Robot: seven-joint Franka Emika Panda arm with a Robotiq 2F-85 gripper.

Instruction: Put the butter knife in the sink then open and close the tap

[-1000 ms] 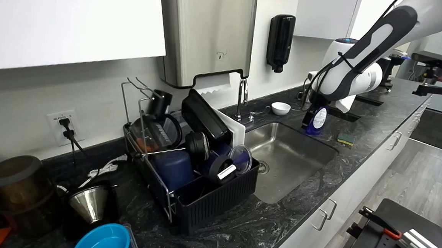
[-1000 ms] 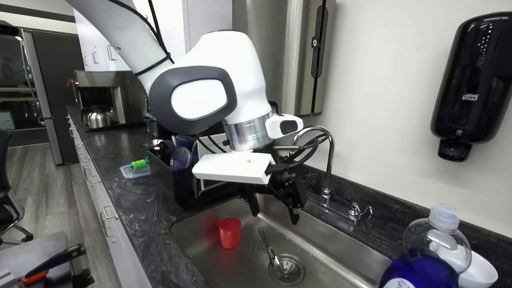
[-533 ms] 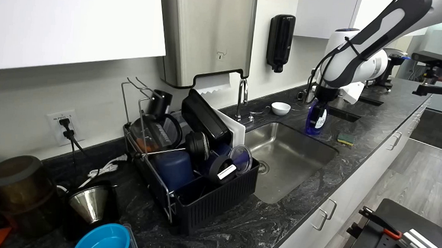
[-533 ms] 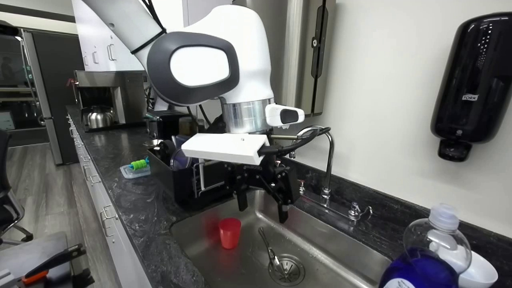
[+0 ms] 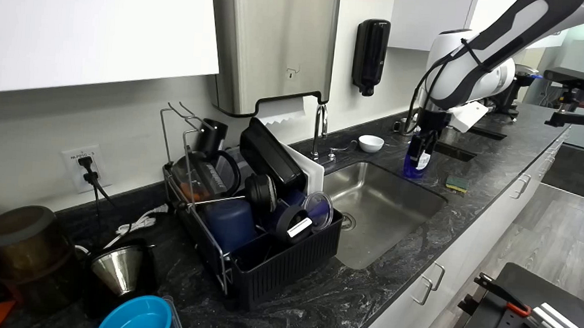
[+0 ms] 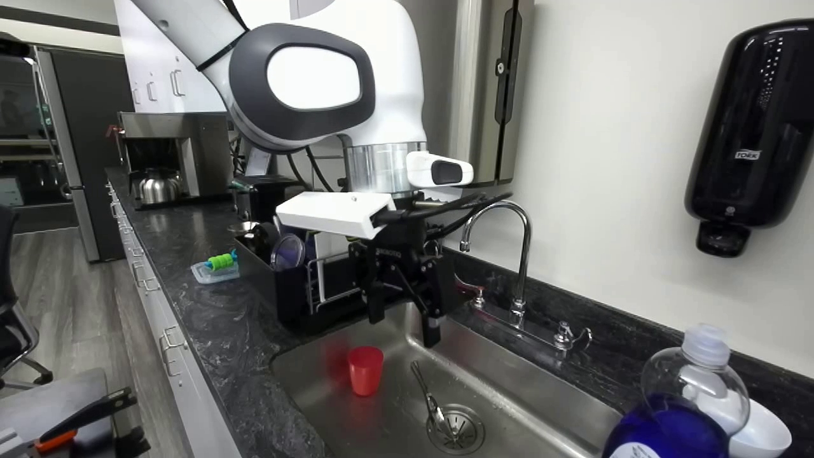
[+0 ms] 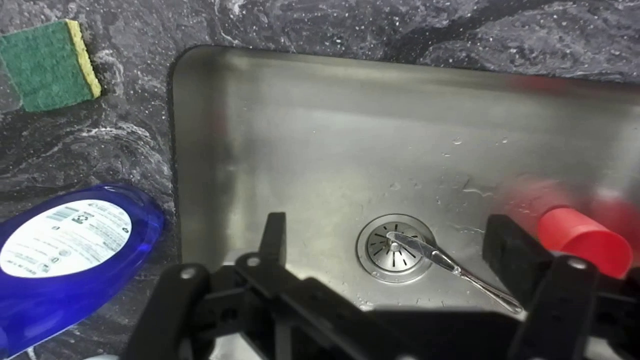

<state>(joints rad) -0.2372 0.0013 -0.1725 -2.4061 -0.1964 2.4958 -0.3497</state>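
Note:
The butter knife (image 6: 439,416) lies in the steel sink (image 7: 300,125), its blade tip over the drain and its handle pointing away. It also shows in the wrist view (image 7: 445,261). My gripper (image 6: 404,324) is open and empty, its fingers wide apart above the sink. In the wrist view the gripper (image 7: 387,235) frames the drain, with the knife below and between the fingers. The chrome tap (image 6: 525,254) stands behind the sink, right of the gripper in this exterior view. It has one lever (image 6: 569,337) and another near the gripper (image 6: 478,296). I cannot tell whether water runs.
A red cup (image 7: 565,227) sits in the sink. A blue soap bottle (image 7: 75,240) and a sponge (image 7: 50,65) stand beside the sink. A white bowl (image 5: 371,143) is by the wall. A full dish rack (image 5: 291,255) borders the opposite side.
My gripper has moved up and to the left in the exterior view facing the tap, turning slightly. The tap spout and the nearer lever show more fully. The knife has not moved.

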